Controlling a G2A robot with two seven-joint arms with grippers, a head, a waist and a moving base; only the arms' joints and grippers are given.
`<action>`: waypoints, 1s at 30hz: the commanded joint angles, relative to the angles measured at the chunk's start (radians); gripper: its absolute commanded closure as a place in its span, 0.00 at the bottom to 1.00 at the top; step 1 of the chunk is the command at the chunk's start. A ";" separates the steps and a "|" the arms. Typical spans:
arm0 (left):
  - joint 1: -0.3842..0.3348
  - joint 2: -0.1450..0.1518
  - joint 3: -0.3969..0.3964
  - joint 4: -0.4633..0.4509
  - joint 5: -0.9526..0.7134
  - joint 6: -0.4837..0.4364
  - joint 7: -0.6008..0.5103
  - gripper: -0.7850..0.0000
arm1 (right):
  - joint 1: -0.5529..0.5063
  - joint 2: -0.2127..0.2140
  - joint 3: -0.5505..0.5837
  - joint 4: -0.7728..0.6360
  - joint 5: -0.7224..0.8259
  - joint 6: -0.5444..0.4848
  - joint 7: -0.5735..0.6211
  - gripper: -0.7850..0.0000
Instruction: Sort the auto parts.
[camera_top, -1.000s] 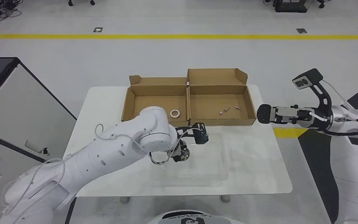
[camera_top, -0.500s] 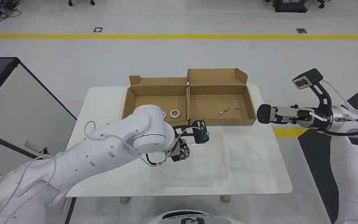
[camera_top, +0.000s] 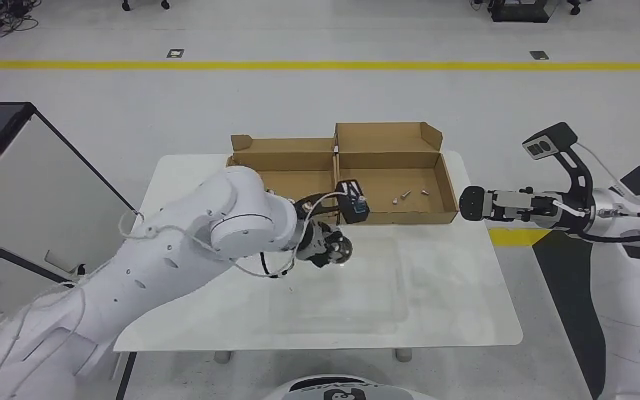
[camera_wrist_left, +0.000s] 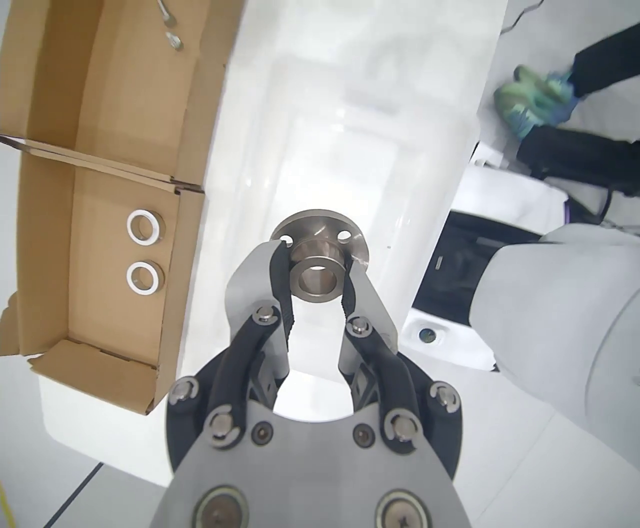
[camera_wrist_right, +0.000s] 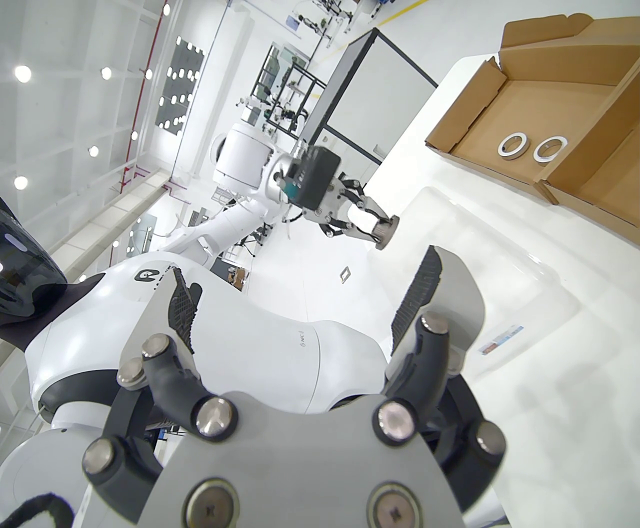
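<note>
White table is seen beneath the left gripper, which is clamped on a metal flanged bushing. At 12 o'clock from it, white rings are seen in the cardboard box. At the box's 3 o'clock, the right gripper is held with fingers apart.
</note>
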 joint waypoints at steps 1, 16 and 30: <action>0.021 0.016 -0.081 -0.007 -0.055 -0.014 0.023 1.00 | 0.000 0.000 0.000 0.000 0.000 0.000 0.000 0.00; 0.268 0.065 -0.499 -0.016 -0.752 -0.277 0.361 1.00 | 0.000 0.000 0.000 0.000 0.000 0.000 0.000 0.00; 0.289 0.037 -0.473 0.015 -1.336 -0.591 0.331 1.00 | 0.000 0.000 0.000 0.000 0.000 0.000 0.000 0.00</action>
